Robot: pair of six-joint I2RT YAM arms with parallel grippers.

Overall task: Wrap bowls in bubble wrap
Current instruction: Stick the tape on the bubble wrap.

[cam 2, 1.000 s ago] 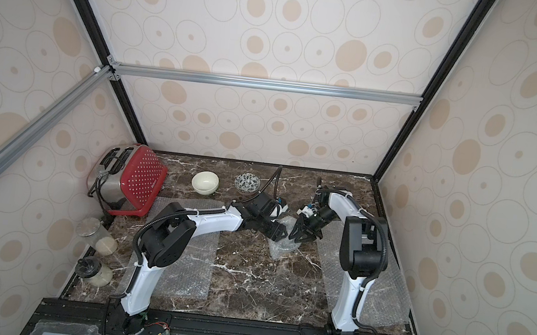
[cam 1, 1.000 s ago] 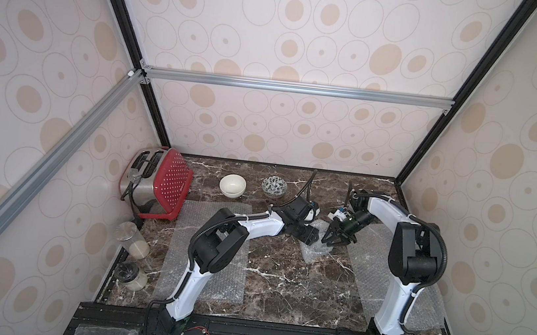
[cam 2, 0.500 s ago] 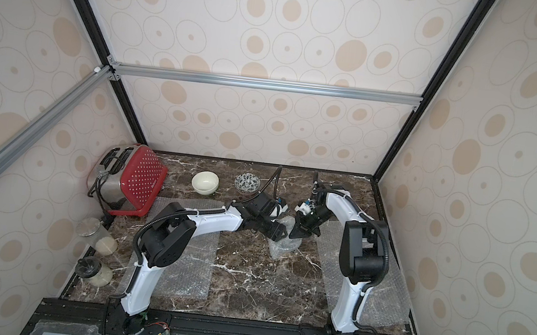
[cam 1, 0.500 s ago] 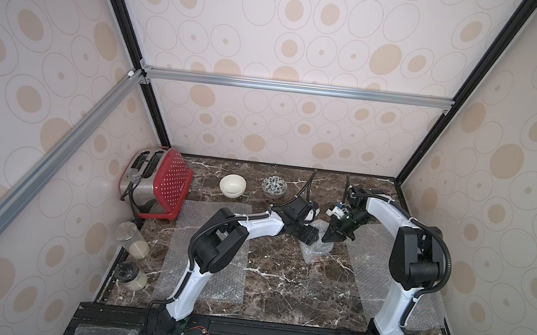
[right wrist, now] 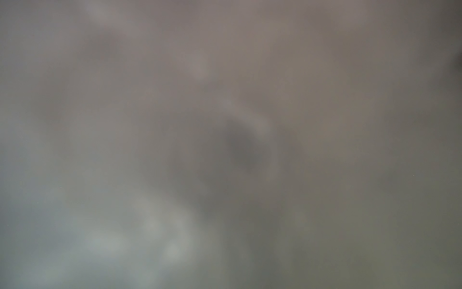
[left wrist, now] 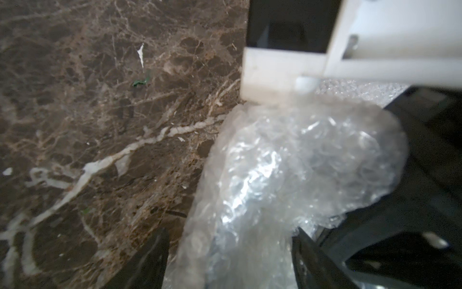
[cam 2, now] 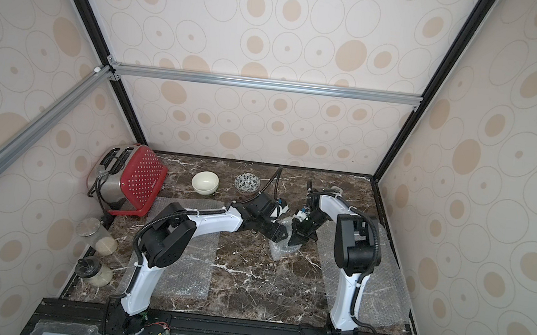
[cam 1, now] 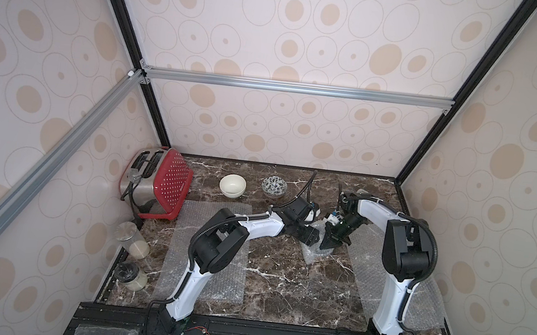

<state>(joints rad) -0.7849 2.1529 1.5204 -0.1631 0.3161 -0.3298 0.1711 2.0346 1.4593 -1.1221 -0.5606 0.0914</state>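
We are counting two bowls standing bare and upright on the marble surface (cam 1: pixel 280 290), near each other but apart by its back edge: a cream bowl (cam 1: pixel 232 185) at eleven o'clock and a leaf-patterned bowl (cam 1: pixel 274 186) at twelve o'clock. We are counting three pieces of bubble wrap. A first flat sheet (cam 1: pixel 230 281) is lying at eight o'clock under the left arm. A second flat sheet (cam 1: pixel 423 303) is lying at four o'clock under the right arm. One crumpled bundle (cam 1: pixel 312 256) is sitting just toward three o'clock of the centre, between the two sheets. The film is too cloudy for us to tell whether a bowl is lying inside it. Both arms are reaching in to the bundle. The left fingers (left wrist: pixel 155 257) are standing wide apart with the bundle (left wrist: pixel 300 162) filling the gap between them, and we cannot tell whether they are pressing on it. The right fingers (cam 1: pixel 331 240) are closed to a point and touching the bundle in both top views. We cannot tell whether a fold of film is caught between them, as the right wrist view is giving us only grey blur. We are also counting one red toaster (cam 1: pixel 168 184) at ten o'clock and two jars along the left edge, a farther jar (cam 1: pixel 133 240) at nine o'clock and a nearer jar (cam 1: pixel 131 276) at eight o'clock.
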